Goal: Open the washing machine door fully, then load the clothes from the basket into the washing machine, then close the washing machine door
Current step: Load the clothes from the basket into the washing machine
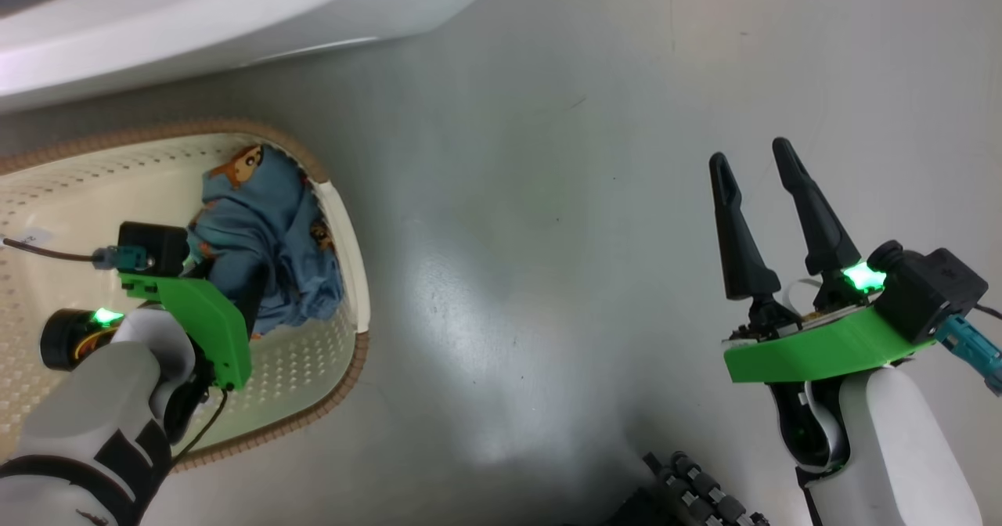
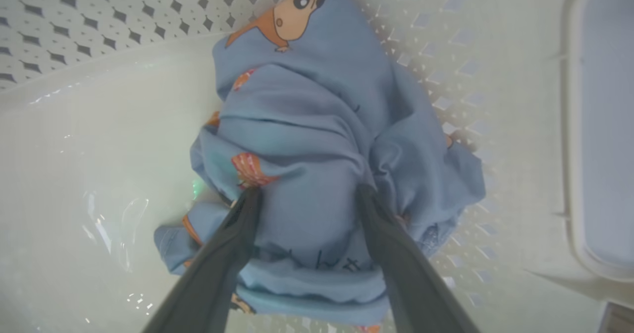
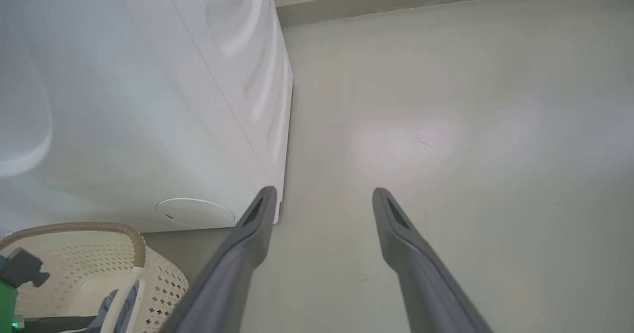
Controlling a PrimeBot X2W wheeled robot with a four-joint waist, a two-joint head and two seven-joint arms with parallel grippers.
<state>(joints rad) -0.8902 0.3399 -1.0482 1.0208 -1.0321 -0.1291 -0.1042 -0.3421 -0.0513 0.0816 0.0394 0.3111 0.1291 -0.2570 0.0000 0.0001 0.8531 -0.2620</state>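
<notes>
Left gripper (image 2: 308,190) held spread, clothes (image 2: 317,125) straddled between its fingers, bunched against the basket (image 2: 99,26) wall ahead. Right gripper (image 1: 753,154) spread over bare floor. Risk: if only a top fold is pinched, cloth could be dropped.

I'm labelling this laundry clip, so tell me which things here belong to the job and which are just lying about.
Job: blue bear-print garment, cream basket, white washing machine, left gripper open astride the garment.
Just there: grey floor, black ribbed cable, right gripper open over the floor.
</notes>
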